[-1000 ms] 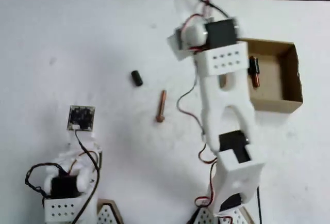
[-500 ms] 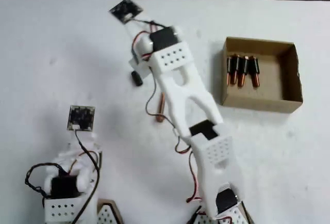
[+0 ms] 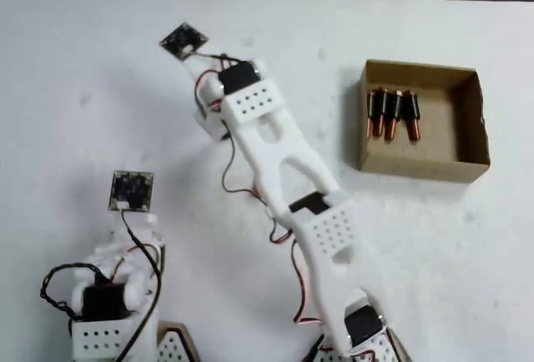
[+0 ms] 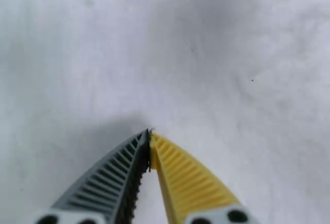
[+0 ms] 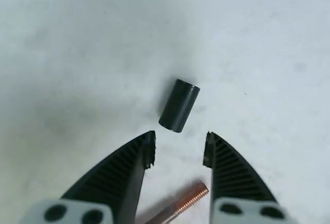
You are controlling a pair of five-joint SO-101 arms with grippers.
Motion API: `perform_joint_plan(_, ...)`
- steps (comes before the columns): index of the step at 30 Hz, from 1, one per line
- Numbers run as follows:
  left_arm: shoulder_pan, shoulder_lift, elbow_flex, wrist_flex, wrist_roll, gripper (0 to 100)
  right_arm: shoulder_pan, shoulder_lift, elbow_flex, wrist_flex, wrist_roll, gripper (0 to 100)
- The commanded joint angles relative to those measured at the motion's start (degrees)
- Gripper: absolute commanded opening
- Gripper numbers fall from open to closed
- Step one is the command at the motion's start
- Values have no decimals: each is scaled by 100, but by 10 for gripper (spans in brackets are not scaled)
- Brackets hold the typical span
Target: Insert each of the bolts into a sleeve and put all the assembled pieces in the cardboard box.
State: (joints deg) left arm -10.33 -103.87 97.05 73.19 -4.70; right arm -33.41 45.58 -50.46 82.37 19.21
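Right claw (image 5: 179,149) is open, medium-wide gap between its two black fingers, nothing held. A black sleeve (image 5: 179,105) lies on its side on the white table (image 3: 100,87), just past the fingertips and roughly in line with the gap, not touching either finger. A copper bolt (image 5: 180,206) lies on the table between the fingers, nearer the wrist; only its threaded end shows, at a slant, tip close to one finger. Bolt and sleeve are apart, not joined.

In the high view the right arm (image 3: 284,158) stretches from the near edge diagonally across the middle of the table, with its wrist over the spot left of the box.

Left claw (image 4: 149,136) is closed, grey and yellow fingers meeting at the tips, holding nothing, over bare table. Left arm (image 3: 108,295) sits folded at the near left corner.

Cardboard box (image 3: 421,166) sits at the right side of the table, well apart from the sleeve. Four assembled pieces (image 3: 392,114) lie side by side inside, against its left wall, black sleeves on copper bolts.
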Motion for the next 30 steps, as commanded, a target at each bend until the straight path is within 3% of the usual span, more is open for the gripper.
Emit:
perform_joint_plan(1, -57, -4, -9, 26, -26, 23, -13, 31, -79, -215, -9, 180)
perform_joint_plan(26, -57, -4, -9, 26, -26, 23, 66, 1209, -79, -1464, -18, 203)
perform_joint_plan(30, -57, -4, -9, 26, -26, 23, 198, 1279, -79, -1534, -18, 111)
